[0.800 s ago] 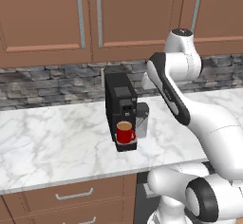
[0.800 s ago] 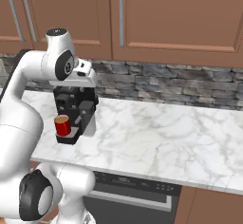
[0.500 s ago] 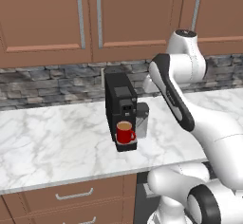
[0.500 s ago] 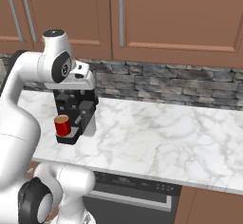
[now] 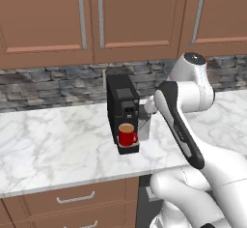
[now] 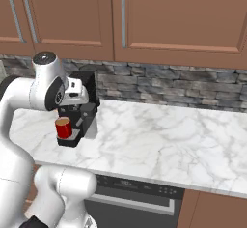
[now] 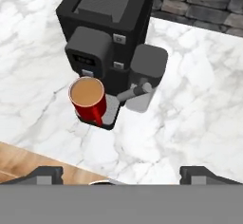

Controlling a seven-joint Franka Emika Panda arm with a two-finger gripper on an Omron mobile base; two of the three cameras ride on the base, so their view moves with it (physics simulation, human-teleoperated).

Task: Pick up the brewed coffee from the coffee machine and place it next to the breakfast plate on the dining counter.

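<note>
While the hand view looks down on the red mug [image 7: 88,99], you can see its brown coffee and its handle turned toward the camera; it sits on the coffee machine's [image 7: 110,31] tray. Your fingers [image 7: 47,174] stand wide apart, empty, well short of it. The left base view adds the marble surface [image 5: 58,145].

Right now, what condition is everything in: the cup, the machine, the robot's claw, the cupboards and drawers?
red mug: upright, full of light brown coffee, sitting on the machine's tray, not held.
coffee machine: upright on the marble worktop.
gripper: open, above the mug, holding nothing.
upper cabinets: doors shut.
drawers: shut.
</note>
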